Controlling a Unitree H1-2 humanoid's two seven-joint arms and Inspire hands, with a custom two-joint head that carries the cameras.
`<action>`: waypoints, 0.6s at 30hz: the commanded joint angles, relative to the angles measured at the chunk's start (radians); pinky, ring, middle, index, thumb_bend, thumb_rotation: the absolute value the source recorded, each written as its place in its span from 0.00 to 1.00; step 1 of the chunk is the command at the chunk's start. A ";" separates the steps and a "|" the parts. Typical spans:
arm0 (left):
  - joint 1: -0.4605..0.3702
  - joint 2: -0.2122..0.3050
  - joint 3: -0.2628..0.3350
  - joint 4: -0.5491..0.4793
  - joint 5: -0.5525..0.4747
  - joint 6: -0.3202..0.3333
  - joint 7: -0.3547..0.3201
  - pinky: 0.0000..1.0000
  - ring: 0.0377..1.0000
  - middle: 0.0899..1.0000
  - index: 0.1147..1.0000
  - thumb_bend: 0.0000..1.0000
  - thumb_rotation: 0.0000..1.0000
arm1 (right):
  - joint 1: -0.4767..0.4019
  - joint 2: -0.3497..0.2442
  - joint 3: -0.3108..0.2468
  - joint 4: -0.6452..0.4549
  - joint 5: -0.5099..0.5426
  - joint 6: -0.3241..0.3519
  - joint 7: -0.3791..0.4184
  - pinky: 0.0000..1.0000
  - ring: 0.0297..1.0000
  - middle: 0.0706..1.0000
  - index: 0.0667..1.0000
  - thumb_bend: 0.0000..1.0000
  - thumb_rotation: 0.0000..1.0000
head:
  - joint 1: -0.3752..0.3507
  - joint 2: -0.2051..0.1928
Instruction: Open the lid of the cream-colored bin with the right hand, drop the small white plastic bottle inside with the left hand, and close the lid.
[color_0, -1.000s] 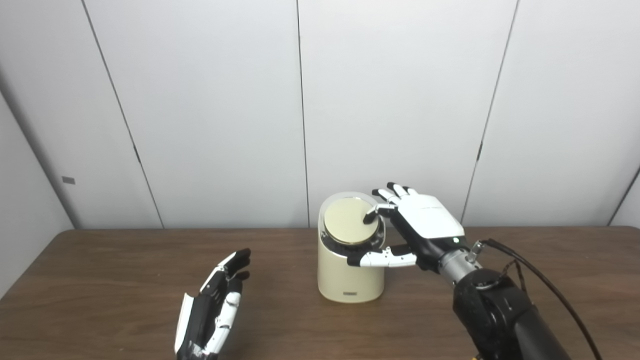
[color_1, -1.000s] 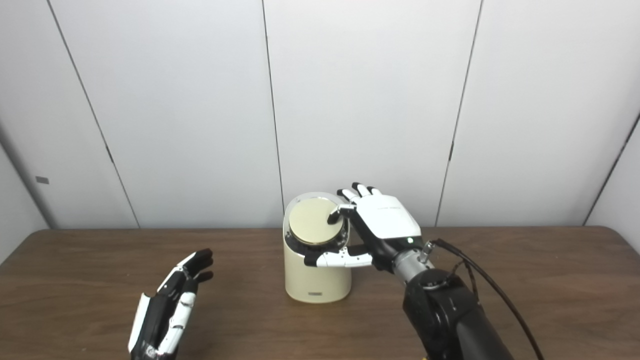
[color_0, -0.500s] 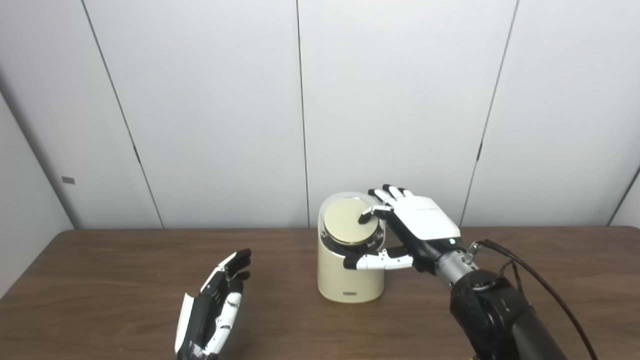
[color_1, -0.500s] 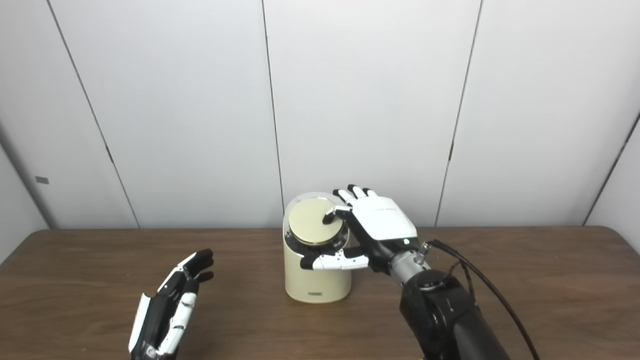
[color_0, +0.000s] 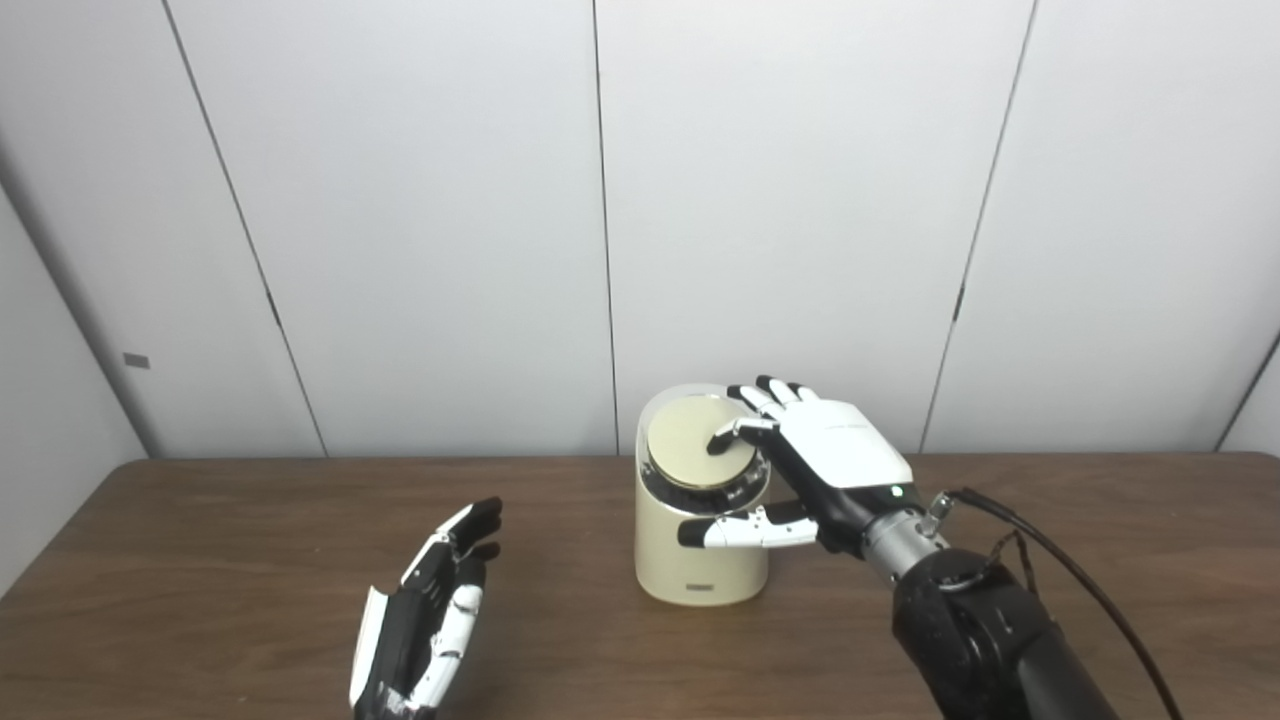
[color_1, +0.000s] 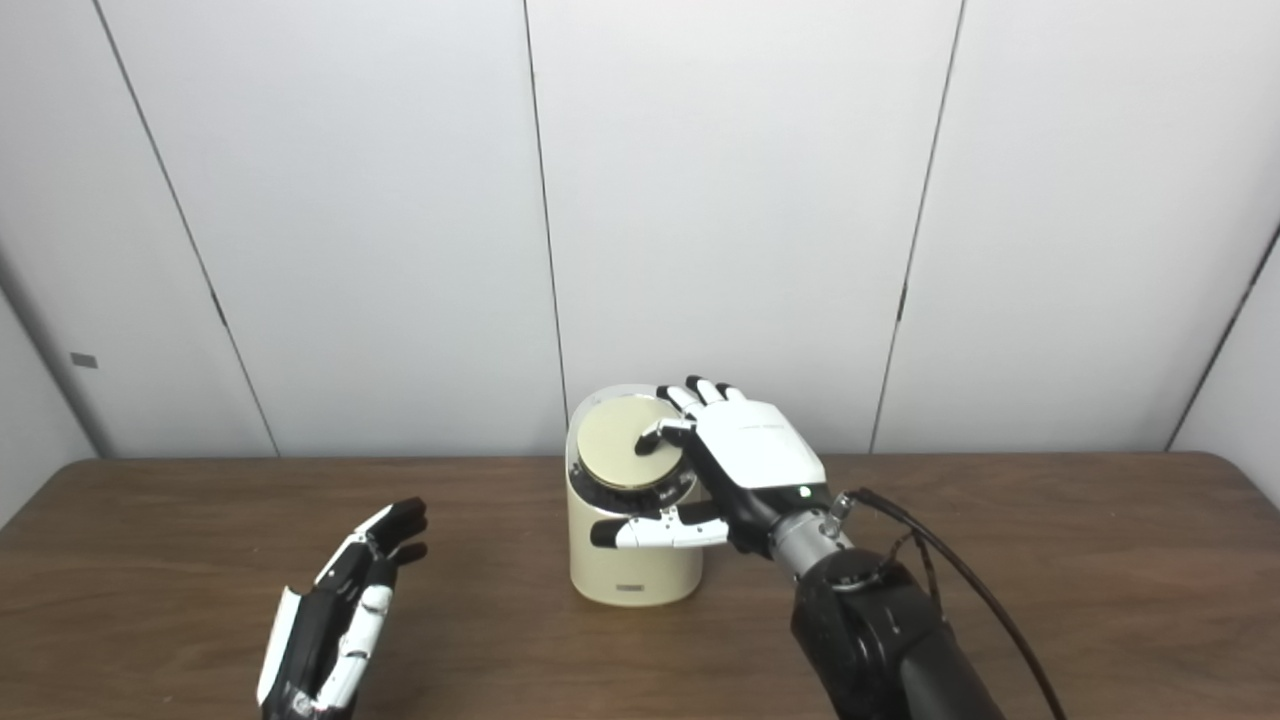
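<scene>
We see our right hand (color_0: 835, 460) spread wide with a fingertip on the flat lid (color_0: 690, 442) of the cream bin (color_0: 695, 555) mid-table, while our left hand (color_0: 425, 615) waits open and empty.

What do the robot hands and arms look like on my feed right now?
The right robot hand has a glossy white back plate, black palm, white finger segments with black tips, and a small green light near its silver metal wrist. Its forearm is matte black, with black cables looping off the wrist. The left robot hand is black with white panels and black fingertips.
</scene>
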 joint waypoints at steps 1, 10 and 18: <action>-0.006 -0.003 0.004 -0.020 0.001 -0.019 0.004 0.80 0.85 0.85 0.81 0.38 0.76 | -0.022 0.002 0.002 -0.029 -0.002 -0.008 -0.002 1.00 1.00 0.95 0.69 0.92 0.95 | 0.001 0.004; -0.008 -0.002 0.011 -0.019 0.004 -0.018 0.008 0.80 0.86 0.85 0.81 0.39 0.77 | 0.018 0.008 -0.013 -0.015 0.029 -0.002 -0.028 1.00 1.00 0.95 0.68 0.91 0.93 | 0.003 0.005; -0.013 -0.001 0.017 -0.022 0.010 -0.015 0.009 0.79 0.85 0.85 0.81 0.39 0.77 | 0.037 0.013 -0.009 0.013 0.015 0.022 -0.042 1.00 1.00 0.96 0.70 0.91 0.93 | 0.002 0.011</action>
